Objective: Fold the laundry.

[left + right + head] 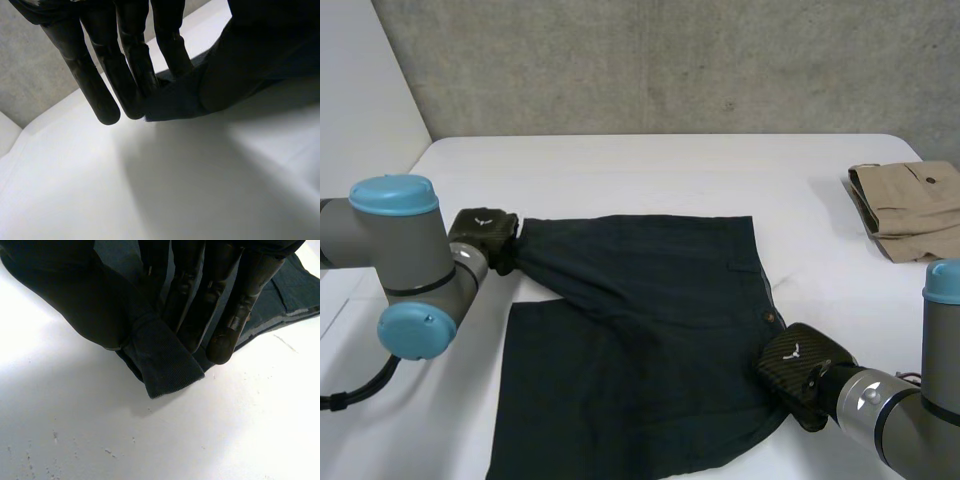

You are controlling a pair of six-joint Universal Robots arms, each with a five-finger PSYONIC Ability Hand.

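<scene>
A dark navy pair of shorts (640, 340) lies spread on the white table (650, 170), partly folded, with a button on its right edge. My left hand (485, 235) is at the garment's far left corner, which is pulled out to a point. In the left wrist view its fingers (100, 75) pinch that corner of cloth (180, 97) against the thumb, lifted off the table. My right hand (800, 370) is at the near right edge. There its fingers (225, 315) and thumb pinch a fold of the cloth (165, 360) just above the table.
A folded khaki garment (910, 210) lies at the table's far right. Behind the table stands a grey concrete wall. Bare tabletop stretches beyond the shorts and to their left.
</scene>
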